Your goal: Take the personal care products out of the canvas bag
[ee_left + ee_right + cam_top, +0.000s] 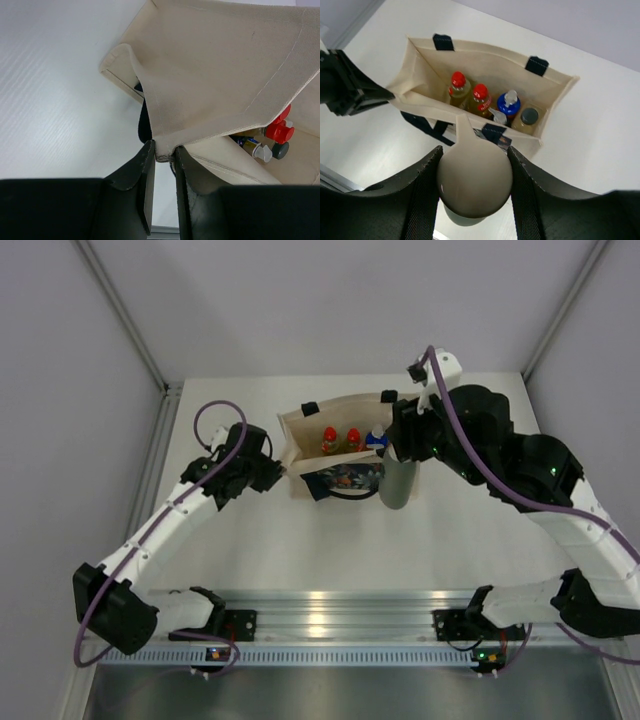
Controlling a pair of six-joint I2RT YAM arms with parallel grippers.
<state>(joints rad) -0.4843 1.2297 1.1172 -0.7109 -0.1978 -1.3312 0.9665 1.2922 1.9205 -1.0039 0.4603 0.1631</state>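
The canvas bag (pixel 300 435) stands open mid-table. Inside it I see two yellow bottles with red caps (pixel 458 80) (pixel 480 92), a blue-topped bottle with a white cap (pixel 509 102), a whitish bottle with a grey pump (pixel 499 116) and an orange bottle with a dark cap (pixel 529 116). My right gripper (pixel 475 152) is shut on the beige cap (pixel 475 185) of the grey-green bottle (pixel 397 485), upright outside the bag's front right corner; whether it touches the table I cannot tell. My left gripper (pixel 164 150) is shut on the bag's left rim (pixel 165 145).
White table (pixel 300 540) with walls on three sides. A metal rail (pixel 320 625) runs along the near edge by the arm bases. The bag's black handles (pixel 443 41) hang at its rims.
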